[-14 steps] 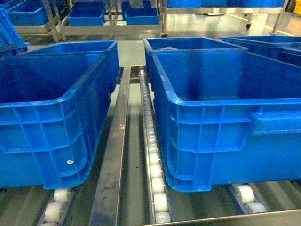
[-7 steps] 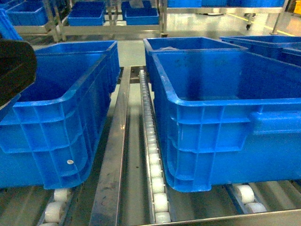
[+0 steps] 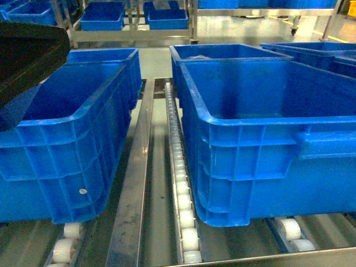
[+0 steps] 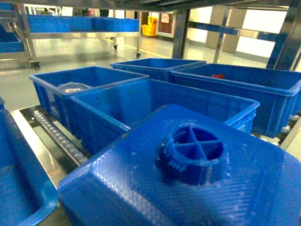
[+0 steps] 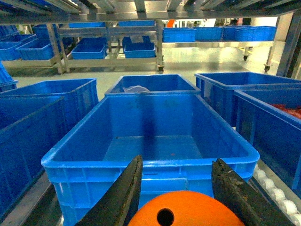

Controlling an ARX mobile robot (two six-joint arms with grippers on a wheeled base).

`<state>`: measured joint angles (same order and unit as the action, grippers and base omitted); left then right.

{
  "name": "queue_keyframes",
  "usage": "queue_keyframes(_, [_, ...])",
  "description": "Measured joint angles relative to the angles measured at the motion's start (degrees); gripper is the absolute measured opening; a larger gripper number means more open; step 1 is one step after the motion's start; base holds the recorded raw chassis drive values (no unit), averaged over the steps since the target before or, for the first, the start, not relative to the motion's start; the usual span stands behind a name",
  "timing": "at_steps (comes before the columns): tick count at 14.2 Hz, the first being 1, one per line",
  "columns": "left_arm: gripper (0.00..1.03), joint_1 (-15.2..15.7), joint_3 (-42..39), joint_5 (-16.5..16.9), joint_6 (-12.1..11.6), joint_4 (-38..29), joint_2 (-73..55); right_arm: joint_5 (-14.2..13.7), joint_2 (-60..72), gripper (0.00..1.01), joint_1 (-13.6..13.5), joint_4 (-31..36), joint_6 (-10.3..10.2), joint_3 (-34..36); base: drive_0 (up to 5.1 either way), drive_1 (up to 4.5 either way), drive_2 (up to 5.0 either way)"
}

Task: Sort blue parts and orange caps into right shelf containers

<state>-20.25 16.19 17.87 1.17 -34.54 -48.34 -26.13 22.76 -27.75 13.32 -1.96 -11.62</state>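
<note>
Orange cap gripped in right claw at 6 o'clock of empty crate; blue part on left claw, grip unclear. Neither dropped yet.

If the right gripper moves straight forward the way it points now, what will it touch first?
Probably the near rim of the blue crate directly ahead; the right gripper, holding the orange cap, may instead pass just above it, since depth is unclear.

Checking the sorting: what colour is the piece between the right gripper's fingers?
Orange, with a small hole in its flat top: the orange cap, shown best in the right wrist view.
</note>
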Motion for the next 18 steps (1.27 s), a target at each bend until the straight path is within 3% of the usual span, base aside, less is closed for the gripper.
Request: queue_keyframes(18, [0.59,0.59,1.4,-0.72,0.35,-1.55,-2.82,0.02,0.0,0.4,0.0,-0.02,0.0,0.0,0.0,0.0,0.0])
